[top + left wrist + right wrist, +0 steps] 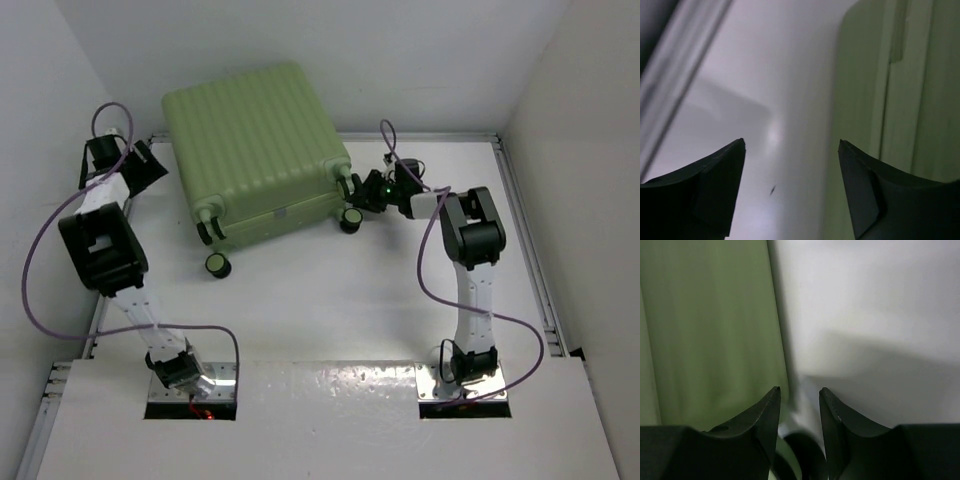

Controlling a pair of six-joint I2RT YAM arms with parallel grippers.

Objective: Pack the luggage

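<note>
Top external, closed luggage, left fingers spread empty, right fingers grip unclear.

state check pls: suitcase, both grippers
luggage: closed, lying flat on the table, wheels toward the arms.
left gripper: jaws open, empty, beside the luggage's side.
right gripper: jaws narrowly apart at the luggage's corner by a wheel; whether they grip anything is unclear.
</note>
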